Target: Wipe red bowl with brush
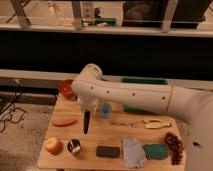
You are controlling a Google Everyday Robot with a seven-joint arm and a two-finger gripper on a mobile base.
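The red bowl [65, 88] sits at the back left corner of the wooden table [95, 137], partly covered by my white arm. My gripper [87, 109] hangs under the arm's bend, to the right of and in front of the bowl. It is shut on the brush [86, 123], a slim black stick that points straight down. The brush tip hovers well above the tabletop, between the carrot and the blue cup.
An orange carrot [64, 122], an apple [52, 145] and a metal cup [75, 146] lie at the left front. A blue cup [105, 110] stands mid-table. Along the front are a black block [107, 151], grey cloth [134, 152], green sponge [156, 151] and grapes [174, 146].
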